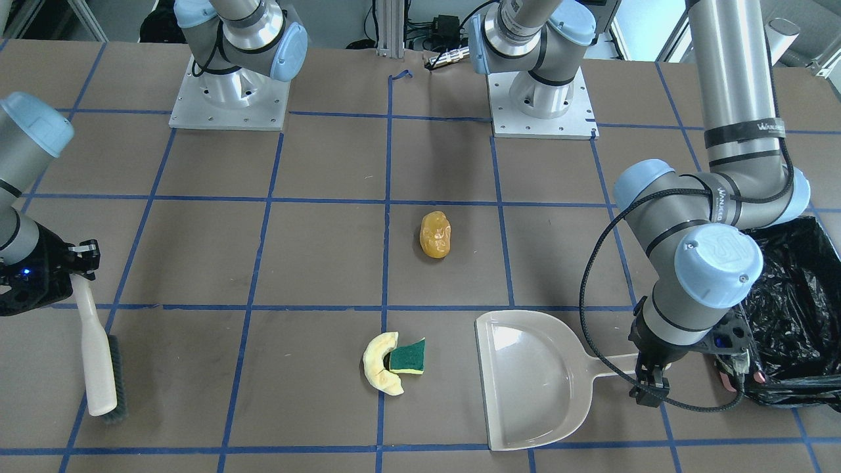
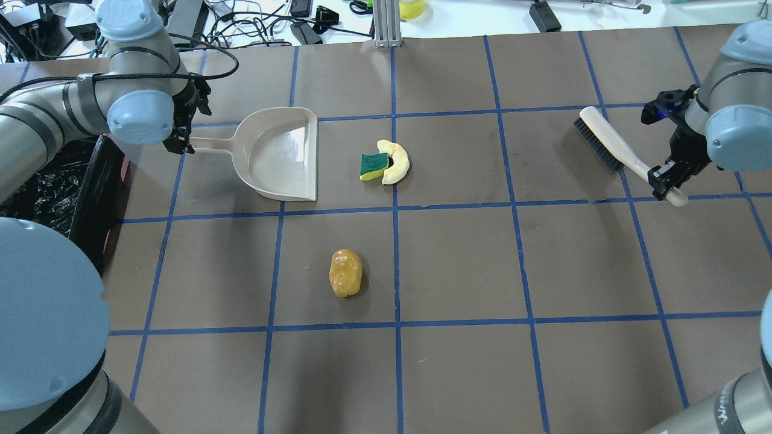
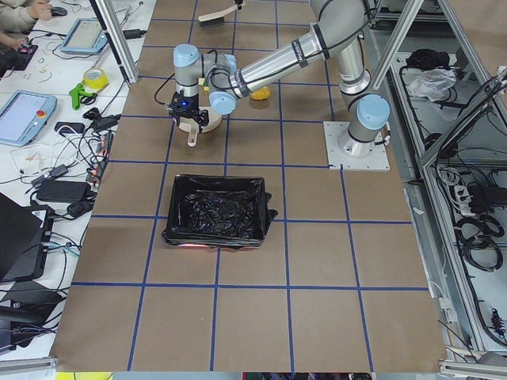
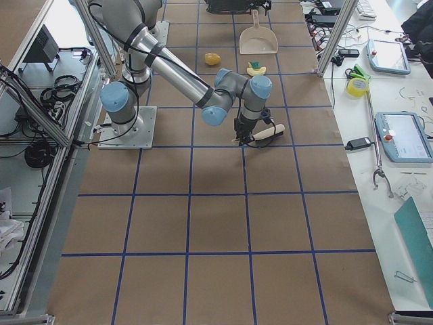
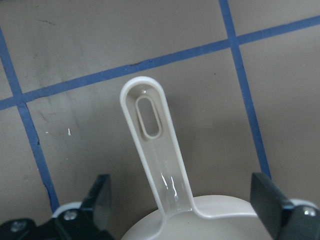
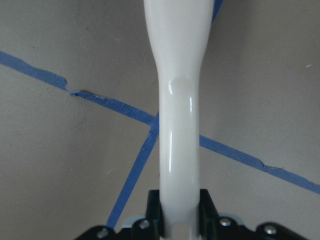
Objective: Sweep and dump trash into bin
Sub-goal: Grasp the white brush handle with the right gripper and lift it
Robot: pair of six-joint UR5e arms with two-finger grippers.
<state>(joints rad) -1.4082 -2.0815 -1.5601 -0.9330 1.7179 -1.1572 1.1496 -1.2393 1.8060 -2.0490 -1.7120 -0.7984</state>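
Fingers [image 5: 98, 200] of the left gripper [image 2: 180, 142] stand wide apart, one on each side of the thin handle of the beige plastic dustpan [image 2: 278, 155]. The handle runs straight out between them. Its long way goes square to the gap, so a squeeze would pinch it by its narrow sides. Nothing is pinched yet, and I cannot tell how high the fingers hang over it.

From those jaws the pan lies just ahead, and its flat open mouth points away from them. Past that mouth sit the green-and-yellow sponge chunk [image 2: 374, 166] and the pale yellow curved foam crescent [image 2: 399, 161]. They touch each other, and they are near the mouth but not in the pan. The lumpy yellow-orange potato-like lump [image 2: 345, 273] is off to one side, closer to the robot and well apart from the other two. The bin [image 1: 798, 289], a box lined with a crinkled black plastic bag, is just behind the left jaws, on the side away from the pan.

The right gripper [image 2: 662, 176] is clamped tight on the white handle of the long hand brush [image 2: 606, 143]. The dark bristles are at the end far from those jaws. All three pieces are well apart from the brush, lying between it and the pan. So the left gripper is the nearer one, and I think it has to grab the handle first.
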